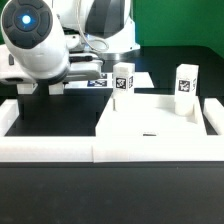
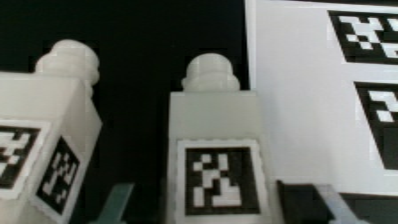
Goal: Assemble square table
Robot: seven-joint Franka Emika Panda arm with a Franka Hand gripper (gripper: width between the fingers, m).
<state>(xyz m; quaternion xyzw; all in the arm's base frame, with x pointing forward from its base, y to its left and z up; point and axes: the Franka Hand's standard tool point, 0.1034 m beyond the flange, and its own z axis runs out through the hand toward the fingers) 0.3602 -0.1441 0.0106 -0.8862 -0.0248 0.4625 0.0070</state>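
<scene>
In the wrist view a white block leg (image 2: 214,130) with a rounded peg end and a black-and-white tag lies between my gripper (image 2: 214,207). The jaws stand on either side of it. One finger (image 2: 118,203) shows a dark gap to the leg, and the other finger (image 2: 313,200) is almost against it. A second tagged leg (image 2: 54,120) lies close beside the first. In the exterior view the square table slab (image 1: 150,125) lies flat at the middle right. Two more legs (image 1: 122,78) (image 1: 186,82) stand upright in it, at its back edge. My arm (image 1: 40,50) reaches down at the exterior view's left and hides the fingertips.
The marker board (image 2: 329,80) lies right next to the leg between the jaws, and it also shows behind the arm (image 1: 100,82). A long low white border wall (image 1: 90,150) runs along the front and up the exterior view's left side (image 1: 8,115).
</scene>
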